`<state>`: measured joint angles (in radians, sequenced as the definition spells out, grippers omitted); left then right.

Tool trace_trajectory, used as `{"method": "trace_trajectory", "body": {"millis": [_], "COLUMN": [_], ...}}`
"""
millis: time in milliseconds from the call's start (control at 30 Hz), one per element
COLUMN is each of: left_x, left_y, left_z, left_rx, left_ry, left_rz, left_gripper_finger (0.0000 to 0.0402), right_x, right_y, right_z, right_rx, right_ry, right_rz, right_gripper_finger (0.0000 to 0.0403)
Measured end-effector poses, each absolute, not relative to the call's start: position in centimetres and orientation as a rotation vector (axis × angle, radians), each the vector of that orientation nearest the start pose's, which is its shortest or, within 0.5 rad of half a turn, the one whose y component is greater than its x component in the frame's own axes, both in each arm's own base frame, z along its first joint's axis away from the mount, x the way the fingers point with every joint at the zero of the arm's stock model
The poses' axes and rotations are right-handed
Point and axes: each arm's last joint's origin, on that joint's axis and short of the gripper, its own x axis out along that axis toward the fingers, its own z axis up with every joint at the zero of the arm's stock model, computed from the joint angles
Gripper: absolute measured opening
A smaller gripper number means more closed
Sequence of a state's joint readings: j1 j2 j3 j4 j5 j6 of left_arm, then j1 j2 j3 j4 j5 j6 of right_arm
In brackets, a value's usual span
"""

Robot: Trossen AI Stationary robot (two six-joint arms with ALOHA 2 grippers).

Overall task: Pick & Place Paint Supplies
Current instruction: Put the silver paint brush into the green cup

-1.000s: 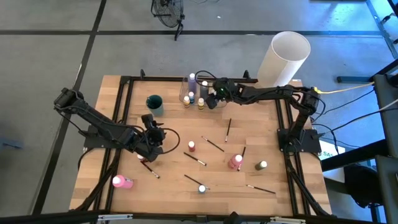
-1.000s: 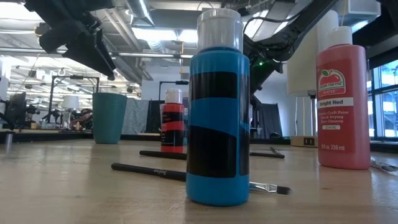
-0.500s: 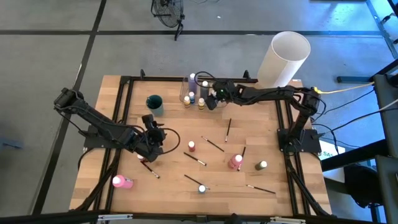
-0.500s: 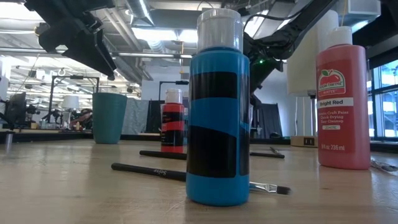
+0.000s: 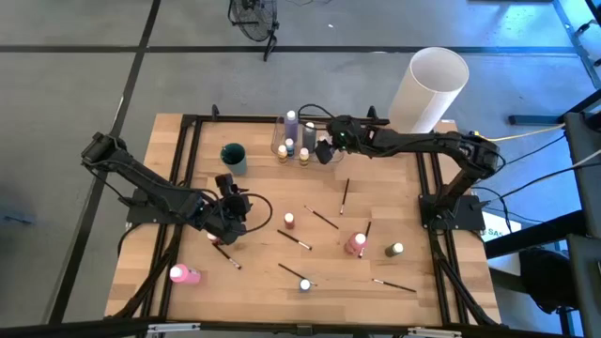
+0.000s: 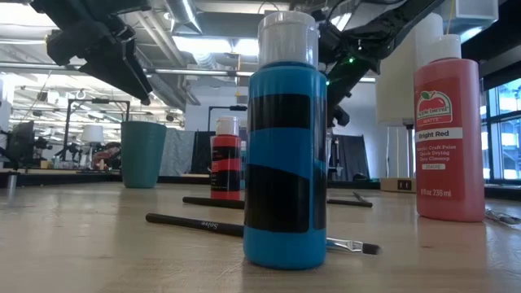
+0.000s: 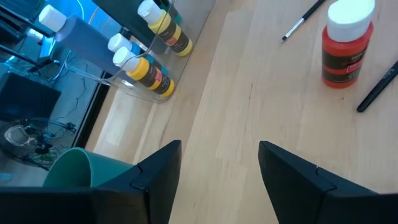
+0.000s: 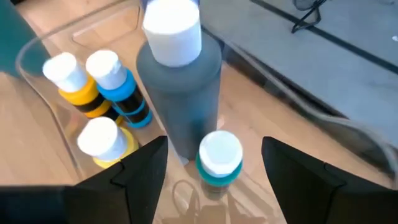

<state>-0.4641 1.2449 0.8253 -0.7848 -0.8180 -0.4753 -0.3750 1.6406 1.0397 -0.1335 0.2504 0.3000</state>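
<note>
Right gripper fingers spread above the teal-collared bottle, seemingly not touching it.

desk: pale wood planks, black frame
cup: teal
front bottle: blue with black bands, pale cap
bright-red bottle: red, white cap, apple label
tall bottle: grey, white cap
brush: black handle
cylinder: white
hands: dark
</note>
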Motion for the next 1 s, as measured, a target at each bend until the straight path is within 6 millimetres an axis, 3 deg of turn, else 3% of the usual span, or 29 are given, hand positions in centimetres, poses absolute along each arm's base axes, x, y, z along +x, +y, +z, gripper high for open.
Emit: {"method": "trace_trajectory", "body": {"millis": [367, 633, 1000], "left_x": [20.2, 20.2, 20.3], "left_y": [-7.8, -7.9, -7.9], "left_z": [22.7, 22.7, 22.7], "left_rx": [0.261, 0.265, 0.264], "left_ry": [0.855, 0.862, 0.862], "left_rz": [0.502, 0.491, 0.491], "left_gripper_finger": [0.021, 0.021, 0.021], "right_x": [31.0, 28.5, 26.8], "right_y": [-10.1, -7.0, -2.7], "right_z": [24.7, 26.2, 26.4], "right_rx": [0.178, 0.154, 0.496], "right_ry": [0.638, 0.762, 0.945], "right_rz": [-0.635, -0.572, -0.235], "right_gripper_finger": [0.0264, 0.0264, 0.0264]}}
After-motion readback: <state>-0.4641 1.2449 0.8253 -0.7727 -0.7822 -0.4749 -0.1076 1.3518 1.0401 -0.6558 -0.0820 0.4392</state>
